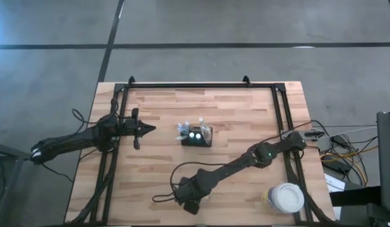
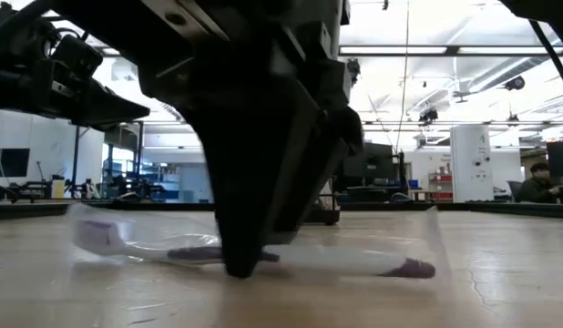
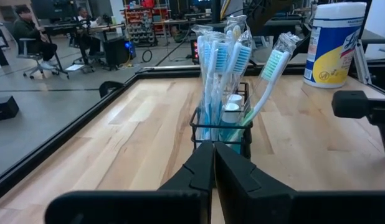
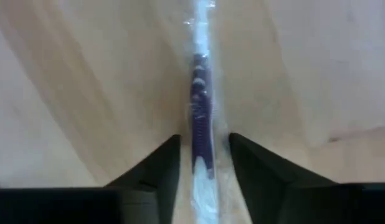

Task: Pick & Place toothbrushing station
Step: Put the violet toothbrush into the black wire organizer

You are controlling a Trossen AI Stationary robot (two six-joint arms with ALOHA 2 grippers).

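— What do you have on the table?

— I see a butcher-block tabletop (image 1: pixel 239 113) inside a black frame, with a workshop of shelves and seated people behind. A white wipes tub (image 3: pixel 334 42) with a yellow label stands beyond my left jaws; I cannot read its writing.

— And the station?

— The black wire-mesh caddy (image 1: pixel 197 136) sits mid-table, straight ahead of the left gripper (image 3: pixel 213 163), near it but apart, packed with upright wrapped toothbrushes (image 3: pixel 222 59). The left jaws are pressed together, holding nothing.

— The right arm?

— It reaches low across the near edge. The right gripper (image 4: pixel 204 155) points down at the wood, jaws apart, straddling a purple toothbrush (image 4: pixel 200 106) in clear wrap lying flat between them. I cannot tell if the fingers (image 4: pixel 156 165) touch it.
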